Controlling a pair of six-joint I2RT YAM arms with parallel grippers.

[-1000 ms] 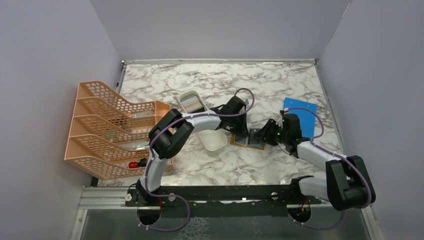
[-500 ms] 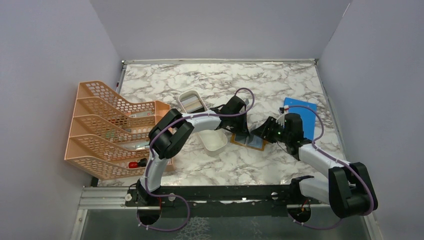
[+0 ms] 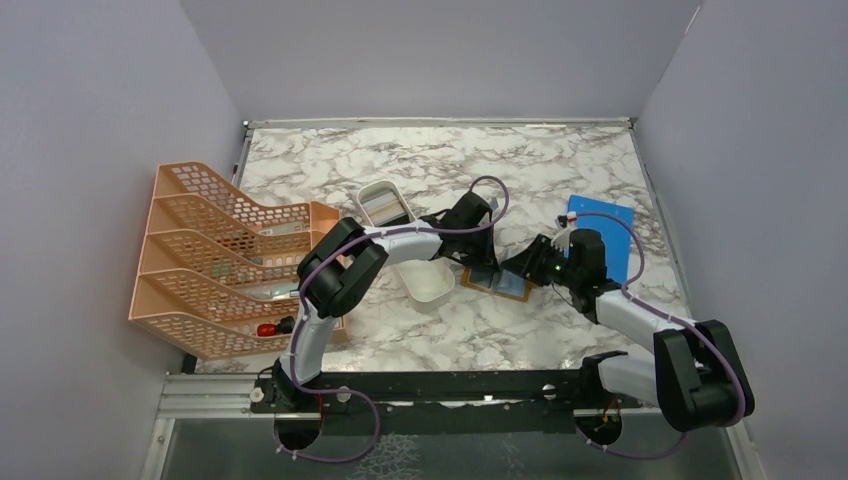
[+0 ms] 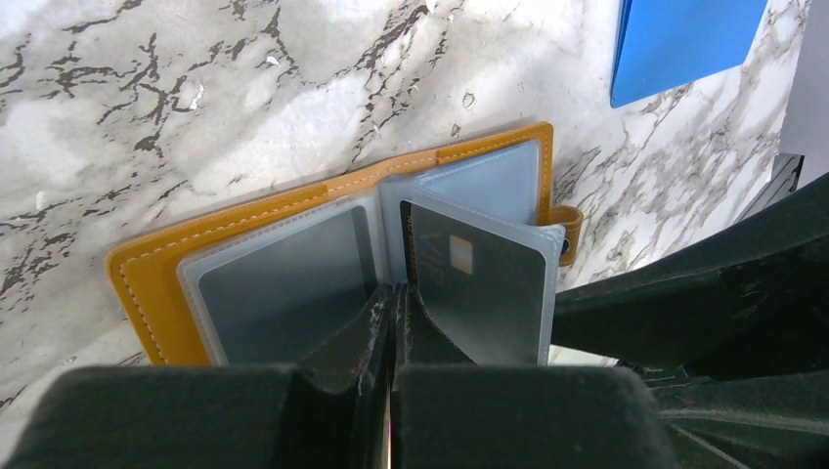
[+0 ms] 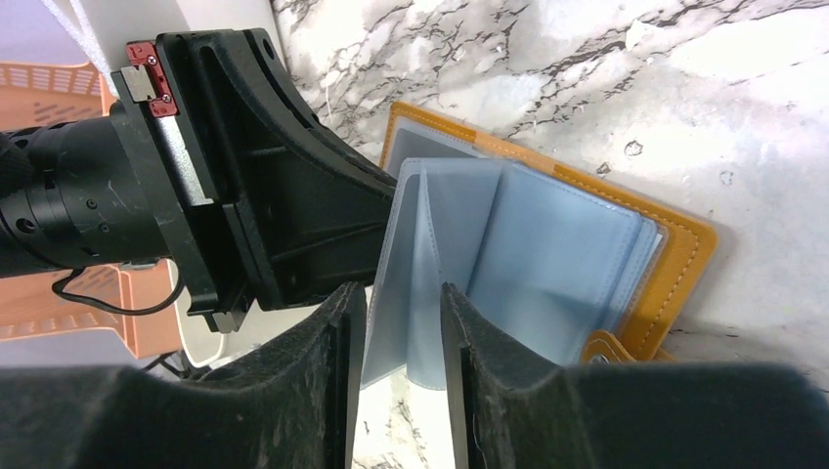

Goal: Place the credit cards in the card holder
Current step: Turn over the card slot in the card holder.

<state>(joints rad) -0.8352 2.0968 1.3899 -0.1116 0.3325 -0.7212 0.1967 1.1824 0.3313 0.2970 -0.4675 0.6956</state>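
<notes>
The orange-tan card holder (image 3: 470,278) lies open on the marble between both grippers, its clear pockets fanned up. My left gripper (image 3: 481,262) is shut with its tips at the holder's spine, beside a black credit card (image 4: 484,283) with a gold chip; the card stands inside a raised clear pocket. In the left wrist view the gripper (image 4: 393,308) sits over the holder's (image 4: 156,283) spine. My right gripper (image 3: 520,268) is open, and in the right wrist view it (image 5: 403,313) straddles the upright clear pocket leaves (image 5: 415,244) of the holder (image 5: 684,254). Other cards are not clearly visible.
A long white tray (image 3: 425,290) lies just left of the holder, with pale flat items at its far end (image 3: 383,207). A peach mesh file rack (image 3: 220,260) stands at the left. A bright blue sheet (image 3: 605,235) lies behind the right arm and also shows in the left wrist view (image 4: 684,39).
The right gripper has risen a little over the holder, and the clear pocket leaves now stand raised where two flat dark pockets showed before. The left arm has barely moved.
</notes>
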